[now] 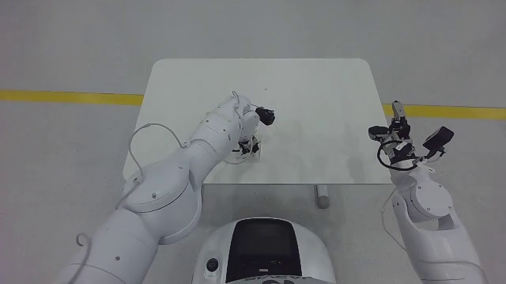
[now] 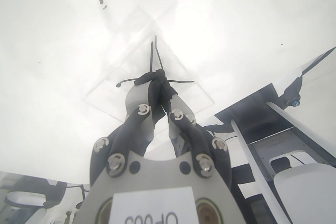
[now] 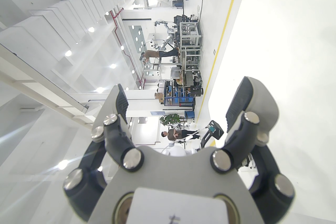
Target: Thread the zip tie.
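Left gripper point(image 2: 156, 78) pinched on zip tie point(image 2: 181, 81) over clear plate point(image 2: 195, 97) — its wrist view, right gripper point(image 3: 182, 85) spread wide

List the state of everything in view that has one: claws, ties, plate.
left claw: shut, tips down where the zip ties cross
zip ties: loose, crossed, lying on the clear plate; none visibly threaded
clear plate: flat on the table
right claw: open, empty, held off the table's side
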{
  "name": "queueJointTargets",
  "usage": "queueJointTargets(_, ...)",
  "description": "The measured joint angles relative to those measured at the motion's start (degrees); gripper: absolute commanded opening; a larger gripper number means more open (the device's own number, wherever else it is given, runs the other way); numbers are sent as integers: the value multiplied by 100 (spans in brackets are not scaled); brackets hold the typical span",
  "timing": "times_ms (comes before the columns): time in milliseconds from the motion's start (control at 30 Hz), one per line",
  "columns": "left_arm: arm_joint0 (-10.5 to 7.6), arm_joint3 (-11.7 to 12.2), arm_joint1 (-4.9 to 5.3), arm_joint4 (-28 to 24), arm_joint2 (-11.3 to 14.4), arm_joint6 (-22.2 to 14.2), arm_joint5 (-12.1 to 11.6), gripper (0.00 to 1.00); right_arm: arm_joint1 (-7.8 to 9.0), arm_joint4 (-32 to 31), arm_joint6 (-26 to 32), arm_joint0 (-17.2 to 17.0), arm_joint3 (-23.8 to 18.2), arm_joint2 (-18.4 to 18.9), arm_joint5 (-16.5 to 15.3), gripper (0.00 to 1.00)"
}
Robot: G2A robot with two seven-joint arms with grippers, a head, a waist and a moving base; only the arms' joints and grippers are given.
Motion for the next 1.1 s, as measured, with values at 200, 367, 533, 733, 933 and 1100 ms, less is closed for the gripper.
queueJointTargets(200, 21, -39, -9, 10, 0, -13, 0, 27, 0, 0, 0, 0, 0, 0, 0, 100)
queueJointTargets(367, 45, -30, -5, -14, 0, -35, 0, 22, 0, 0, 0, 0, 0, 0, 0, 100)
queueJointTargets(533, 75, -25, 4, -28, 0, -37, 0, 19, 0, 0, 0, 0, 0, 0, 0, 100)
queueJointTargets(733, 104, -3, 13, -41, 0, -35, 0, 18, 0, 0, 0, 0, 0, 0, 0, 100)
queueJointTargets(933, 115, 1, 21, -61, 0, -38, 0, 14, 0, 0, 0, 0, 0, 0, 0, 100)
queueJointTargets(1100, 122, -4, 20, -66, 0, -56, 0, 4, 0, 0, 0, 0, 0, 0, 0, 100)
